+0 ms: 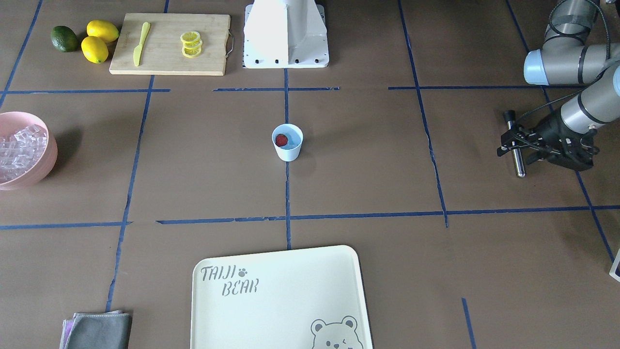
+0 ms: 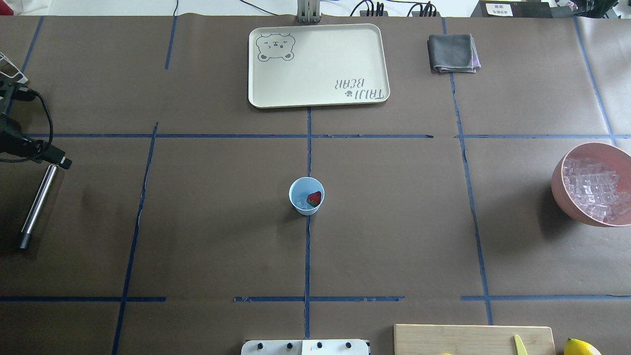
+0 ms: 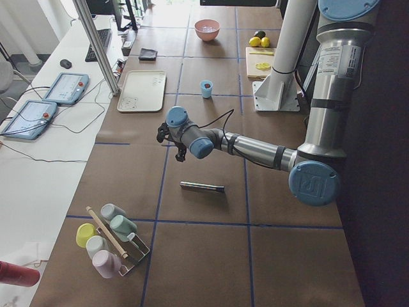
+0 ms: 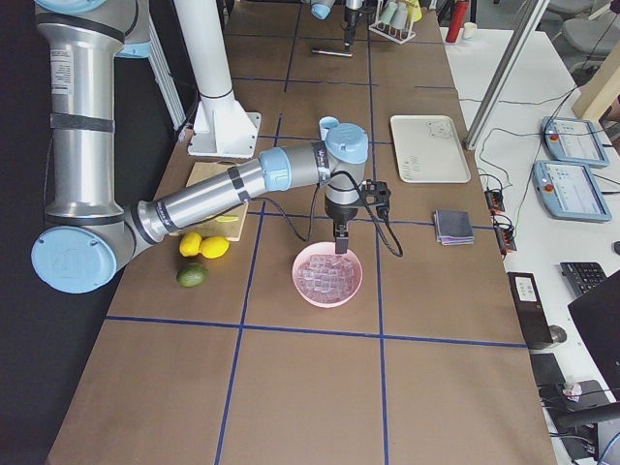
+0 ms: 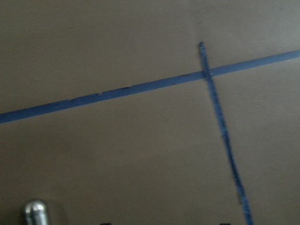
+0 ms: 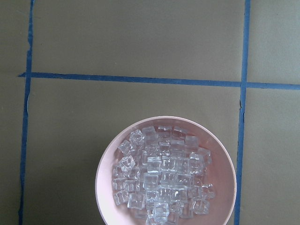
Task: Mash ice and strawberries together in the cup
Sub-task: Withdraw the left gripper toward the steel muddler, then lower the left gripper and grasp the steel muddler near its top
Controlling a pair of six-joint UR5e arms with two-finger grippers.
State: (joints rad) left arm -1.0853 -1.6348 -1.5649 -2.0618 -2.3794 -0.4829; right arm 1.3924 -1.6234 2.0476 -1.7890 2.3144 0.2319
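The pale blue cup (image 1: 287, 149) (image 2: 298, 206) stands upright at the table's middle. A red strawberry (image 1: 281, 140) (image 2: 314, 198) lies inside it. Clear ice (image 6: 161, 183) (image 2: 591, 190) fills a pink bowl (image 6: 105, 168) (image 1: 46, 162). My right gripper (image 4: 341, 247) hangs over that bowl; its fingers do not show in the right wrist view, so I cannot tell its state. My left gripper (image 1: 508, 144) (image 3: 172, 137) hovers open above the table, far from the cup. A metal rod (image 2: 37, 204) (image 3: 202, 187) lies flat on the table beneath it, apart from the fingers.
A cream tray (image 2: 374, 54) and a folded grey cloth (image 2: 451, 53) lie on the near side. A cutting board (image 1: 213, 43) holds a yellow knife (image 1: 140, 43) and lemon slices (image 1: 191, 44). Lemons (image 1: 97, 41) and an avocado (image 1: 64, 39) sit beside it. The robot base (image 1: 286, 34) is behind the cup.
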